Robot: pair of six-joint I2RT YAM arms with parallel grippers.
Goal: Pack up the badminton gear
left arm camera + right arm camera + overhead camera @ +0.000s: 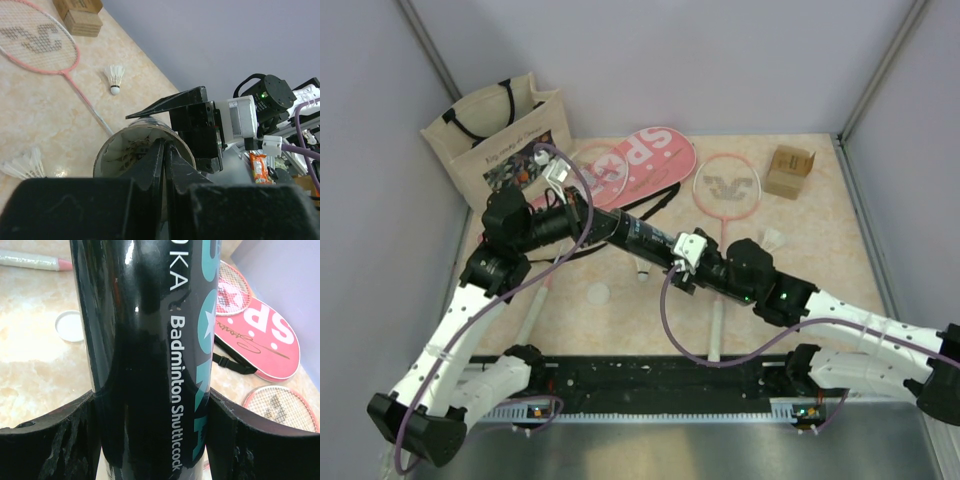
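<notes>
one tube [635, 232], two rackets [725, 190] [605, 170], two loose shuttlecocks [115, 77] [22, 165]

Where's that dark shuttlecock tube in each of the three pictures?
Top external: tube at centre, slanting down to the right.
Left wrist: tube bottom centre, open end towards the camera.
Right wrist: tube fills the middle, upright.
Shared landmark: the uncovered pink racket, right of centre, top left, bottom right in turn.

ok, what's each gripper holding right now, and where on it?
Right gripper clamps the black shuttlecock tube around its body. Left gripper is shut at the tube's open mouth, with nothing visible in its jaws.
</notes>
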